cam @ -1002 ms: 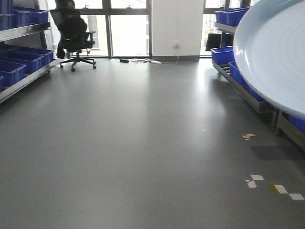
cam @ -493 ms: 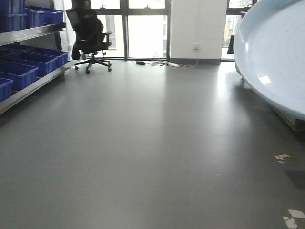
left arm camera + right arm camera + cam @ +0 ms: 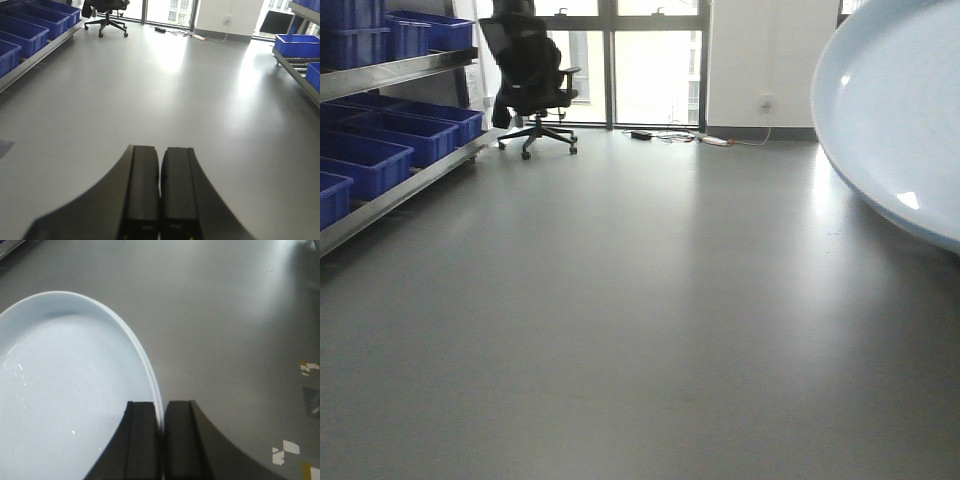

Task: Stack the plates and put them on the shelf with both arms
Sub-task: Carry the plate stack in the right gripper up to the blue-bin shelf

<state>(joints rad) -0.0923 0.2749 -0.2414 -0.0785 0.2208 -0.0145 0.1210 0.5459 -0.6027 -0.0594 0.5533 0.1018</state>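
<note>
**Plate carried on a thin rim pinch, open floor ahead**

From my station, the right gripper (image 3: 161, 440) was pinching the plate (image 3: 65, 390) by its rim alone, fingers pressed tight on a thin edge. The plate hung in the air at the right of the front view, tilted steeply. The left gripper (image 3: 160, 195) was pressed together on nothing.

My worry was slip: a glossy, wide dish held at one edge could pivot or drop with any jolt of the base. I saw only one rim for certain, so I couldn't tell if two were stacked.

The floor (image 3: 620, 320) ahead lay open. The shelf (image 3: 395, 185) with blue bins (image 3: 360, 160) ran along the left, an office chair (image 3: 532, 75) stood far off.
</note>
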